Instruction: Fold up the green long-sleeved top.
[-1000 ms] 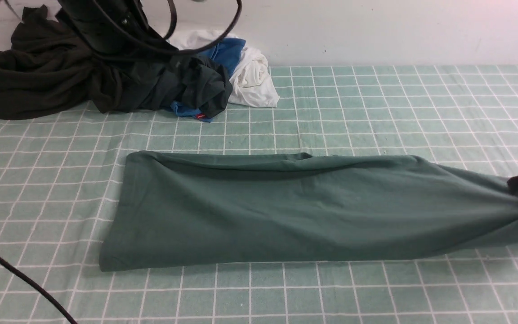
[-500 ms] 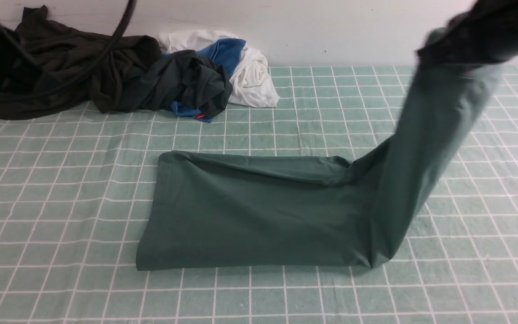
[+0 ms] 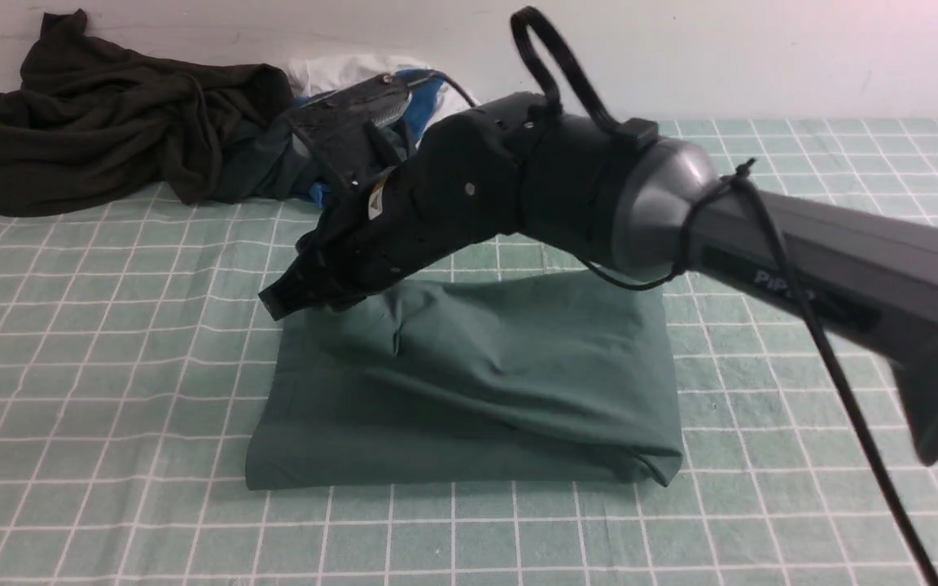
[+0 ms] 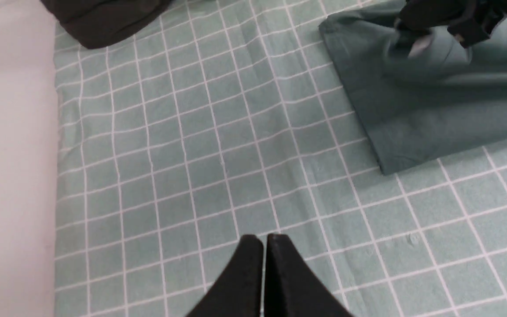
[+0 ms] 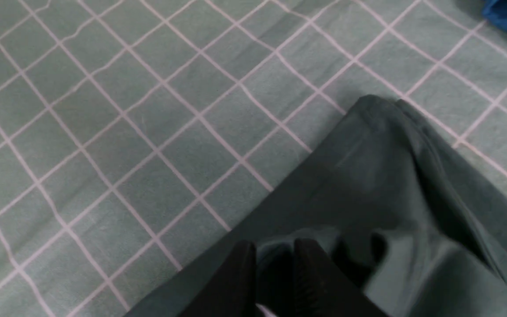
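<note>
Looking at the front view, that floppy sage-green fabric top (image 3: 501, 350) lies doubled mid-scene, probably light, so I'd pinch both layers at an edge. Left wrist: black left gripper (image 4: 263, 240) closed, empty. Right wrist: black right gripper (image 5: 276, 245) slightly parted, over cloth.

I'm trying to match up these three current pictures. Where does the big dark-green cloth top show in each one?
Front view: the large dark-green cloth top lies across the middle, partly behind the black right arm.
Left wrist view: it is cut off at the picture's upper right corner.
Right wrist view: it runs from the bottom edge to the right edge.
Shared landmark: the pale-green cloth with a white grid beneath it.
</note>
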Action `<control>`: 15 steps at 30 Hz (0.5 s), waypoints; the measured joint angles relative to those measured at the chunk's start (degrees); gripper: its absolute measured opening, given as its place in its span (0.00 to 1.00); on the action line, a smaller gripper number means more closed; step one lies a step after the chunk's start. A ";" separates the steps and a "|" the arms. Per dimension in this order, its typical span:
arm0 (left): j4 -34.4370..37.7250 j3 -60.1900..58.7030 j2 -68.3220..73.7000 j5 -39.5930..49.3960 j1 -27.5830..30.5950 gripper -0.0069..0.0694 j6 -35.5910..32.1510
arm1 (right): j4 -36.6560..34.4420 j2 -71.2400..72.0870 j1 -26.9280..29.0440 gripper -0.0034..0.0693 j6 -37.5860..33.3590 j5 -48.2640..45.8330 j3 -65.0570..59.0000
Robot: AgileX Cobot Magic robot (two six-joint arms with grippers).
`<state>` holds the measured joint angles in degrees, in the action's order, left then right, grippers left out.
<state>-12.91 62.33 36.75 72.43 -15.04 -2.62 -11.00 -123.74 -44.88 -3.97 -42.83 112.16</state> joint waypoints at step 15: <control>-3.64 -24.13 -24.93 -3.12 0.00 0.09 8.29 | 12.65 -5.65 1.11 0.70 2.53 -17.83 1.93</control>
<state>-16.55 38.21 11.82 69.31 -15.04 5.68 1.65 -129.39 -43.77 -1.44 -60.67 114.08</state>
